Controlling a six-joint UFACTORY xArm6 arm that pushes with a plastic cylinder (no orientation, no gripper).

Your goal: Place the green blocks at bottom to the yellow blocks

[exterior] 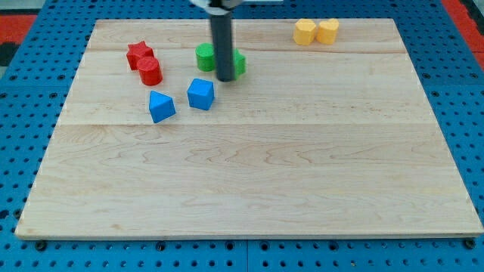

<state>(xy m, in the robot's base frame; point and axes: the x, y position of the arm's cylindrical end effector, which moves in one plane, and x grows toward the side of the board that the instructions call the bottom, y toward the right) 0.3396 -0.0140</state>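
Note:
Two green blocks sit near the view's top centre: one green block (204,57) to the left of the rod and another green block (239,63) to its right, partly hidden by the rod. My tip (225,78) is between them, at their lower edge. Two yellow blocks, a yellow block (305,32) and a second yellow block (327,31), touch each other at the view's top right, well away from the tip.
A red star (138,53) and a red cylinder (150,71) sit at the upper left. Two blue blocks, one blue block (161,106) and another (200,94), lie just below the greens. The wooden board (249,174) rests on a blue pegboard.

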